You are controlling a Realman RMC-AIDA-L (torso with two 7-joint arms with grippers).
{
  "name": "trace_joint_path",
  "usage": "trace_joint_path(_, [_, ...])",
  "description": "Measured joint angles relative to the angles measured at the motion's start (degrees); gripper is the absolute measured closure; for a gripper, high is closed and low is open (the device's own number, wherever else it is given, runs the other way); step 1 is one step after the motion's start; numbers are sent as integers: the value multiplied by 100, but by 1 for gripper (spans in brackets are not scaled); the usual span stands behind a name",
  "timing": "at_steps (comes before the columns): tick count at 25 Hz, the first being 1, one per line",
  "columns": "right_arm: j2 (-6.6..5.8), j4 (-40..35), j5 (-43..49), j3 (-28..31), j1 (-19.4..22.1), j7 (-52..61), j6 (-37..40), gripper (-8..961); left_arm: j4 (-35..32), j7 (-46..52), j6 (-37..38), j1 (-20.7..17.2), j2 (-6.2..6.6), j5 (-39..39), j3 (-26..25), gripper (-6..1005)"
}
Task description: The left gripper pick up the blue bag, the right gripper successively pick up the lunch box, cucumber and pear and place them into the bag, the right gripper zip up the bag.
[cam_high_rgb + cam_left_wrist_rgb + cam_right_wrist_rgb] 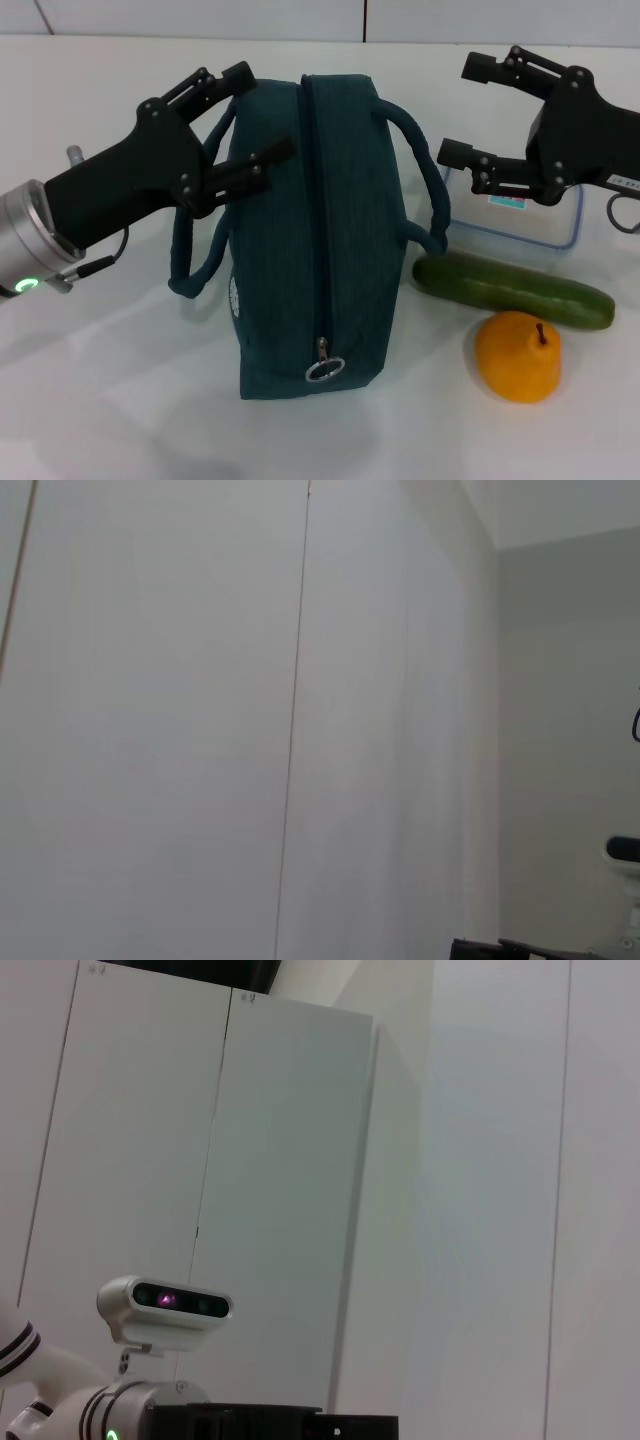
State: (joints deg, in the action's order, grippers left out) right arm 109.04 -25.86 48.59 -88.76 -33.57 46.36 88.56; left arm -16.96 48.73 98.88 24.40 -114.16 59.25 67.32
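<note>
Blue bag (310, 240) lies zipped mid-table. Your left gripper (245, 118) hangs released at its handle (200, 215); your right gripper (468, 110) is spread above the lunch box (560, 225).

Cloth, clear plastic and glossy skin
The blue bag (300, 230) is matt woven cloth; the lunch box (520, 215) clear plastic; the cucumber (512, 290) smooth and glossy.

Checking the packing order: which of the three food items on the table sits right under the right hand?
The lunch box: the open right hand hovers over it, while the cucumber and pear lie nearer the robot.
</note>
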Motion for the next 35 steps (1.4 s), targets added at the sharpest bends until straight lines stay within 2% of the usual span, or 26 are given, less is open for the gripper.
trace_joint_path(7, [53,6,-18,16,22,-78,-18,120,-58,-22,7,-44,-11,77,-3,126])
trace_joint_path(11, [215,22,1,223,29,-154,-84,122,-63,-37,-3,-81,-19,78,-24,127])
trace_joint_path(17, [252,11,3,245,46,-182,-120,126,-250,165,-6,-153,3,80,-29,127])
trace_joint_path(19, [249,11,3,245,46,-168,-109,128,-478,505,-4,-205,28,100,-23,127])
trace_joint_path(24, [193,-42,2,250,44,-132,-65,131,-1453,2296,-100,-315,234,542,-52,131])
trace_joint_path(27, [180,-79,2,290,48,-129,-65,133,-1804,2980,-229,-377,288,785,-90,139])
trace_joint_path(30, [155,-115,2,307,57,-112,-63,135,-2009,3301,-566,-463,240,1146,-299,149])
trace_joint_path(35, [143,-147,1,308,66,-102,-63,138,-2115,3526,-987,-479,-11,1938,-875,168])
